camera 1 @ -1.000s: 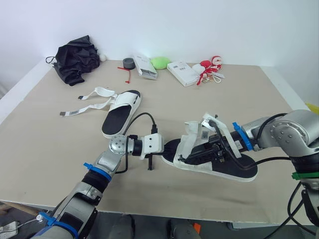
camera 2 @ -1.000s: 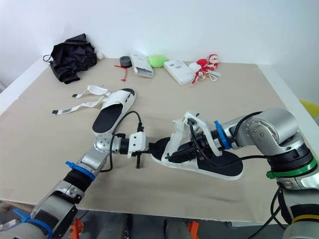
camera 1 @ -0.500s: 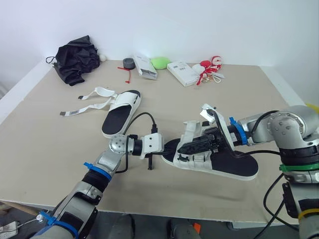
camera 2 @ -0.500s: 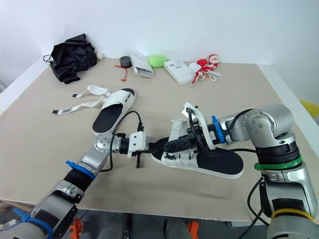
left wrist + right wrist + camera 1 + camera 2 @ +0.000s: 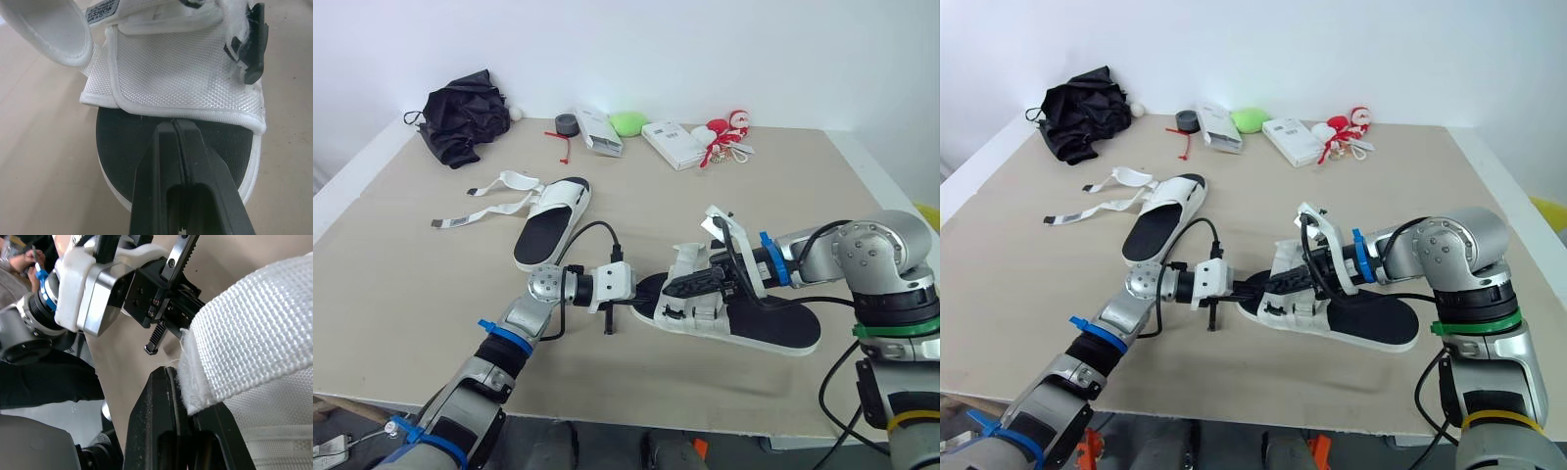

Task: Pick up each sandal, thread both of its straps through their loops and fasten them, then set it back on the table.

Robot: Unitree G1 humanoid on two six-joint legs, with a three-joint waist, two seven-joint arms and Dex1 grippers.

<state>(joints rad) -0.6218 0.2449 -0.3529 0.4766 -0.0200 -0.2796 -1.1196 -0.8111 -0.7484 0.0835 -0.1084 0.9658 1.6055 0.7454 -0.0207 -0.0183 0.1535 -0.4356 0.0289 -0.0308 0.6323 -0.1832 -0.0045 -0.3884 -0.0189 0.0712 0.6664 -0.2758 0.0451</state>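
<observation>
Step in hand: strap-threading on the first sandal, w/ the second not yet touched. On the bench the near sandal lies flat at approx 5 o'clock from bench centre, toe pointing to 9 o'clock. The far sandal sits at 10 o'clock from it, well apart, its loose straps trailing off toward 9 o'clock.

The left claw has its fingers together w/ nothing seen between them. Its tip is at the toe end over the black footbed, prob. steadying the shoe. The right claw reaches in from 3 o'clock across the upper and is clamped on a white woven strap, pinching its frayed end.

Next move, as I judge it: steer that strap end to the black plastic loop on the upper's side, feed it through, pull back and press it down. That needs the toe kept pinned and the end kept flat, bc the fuzzy edge could snag at the loop. Can't tell whether either strap is through yet.

Looks of the near sandal: white sole rim, black footbed, white mesh upper w/ bound edges. One strap curls up loose w/ a printed label on it. The fabric is soft and floppy, so it will prob. fold rather than push.
</observation>
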